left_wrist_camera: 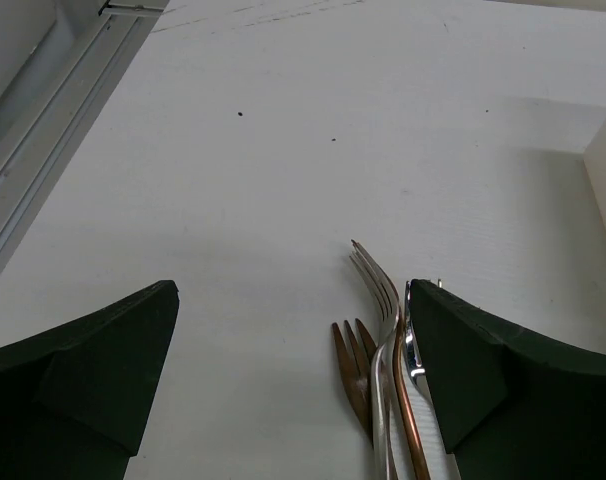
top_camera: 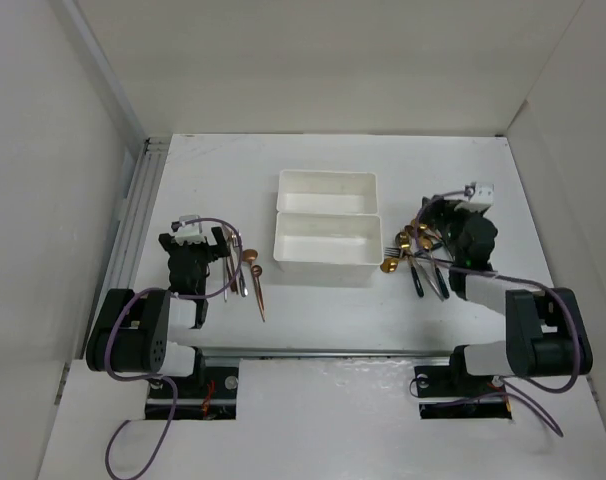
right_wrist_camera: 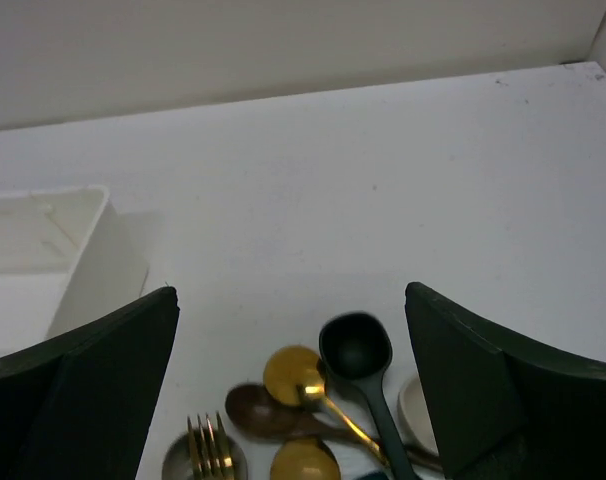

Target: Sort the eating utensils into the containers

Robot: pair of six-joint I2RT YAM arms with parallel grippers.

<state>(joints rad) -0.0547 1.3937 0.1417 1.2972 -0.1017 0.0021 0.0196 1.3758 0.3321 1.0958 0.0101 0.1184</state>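
Note:
Two white trays (top_camera: 326,190) (top_camera: 324,247) stand end to end at the table's middle, both with nothing in them. A small group of utensils (top_camera: 249,272) lies left of them, copper and silver. In the left wrist view a copper fork (left_wrist_camera: 355,372) and a silver fork (left_wrist_camera: 380,300) lie against the right finger. My left gripper (left_wrist_camera: 293,385) is open over them. A bigger pile of utensils (top_camera: 415,256) lies right of the trays. My right gripper (right_wrist_camera: 288,395) is open above it, with a black spoon (right_wrist_camera: 359,352), gold spoons (right_wrist_camera: 293,373) and a gold fork (right_wrist_camera: 210,445) below.
A metal rail (top_camera: 133,215) runs along the table's left edge. White walls close the back and both sides. The far tray's corner (right_wrist_camera: 78,255) shows at the left of the right wrist view.

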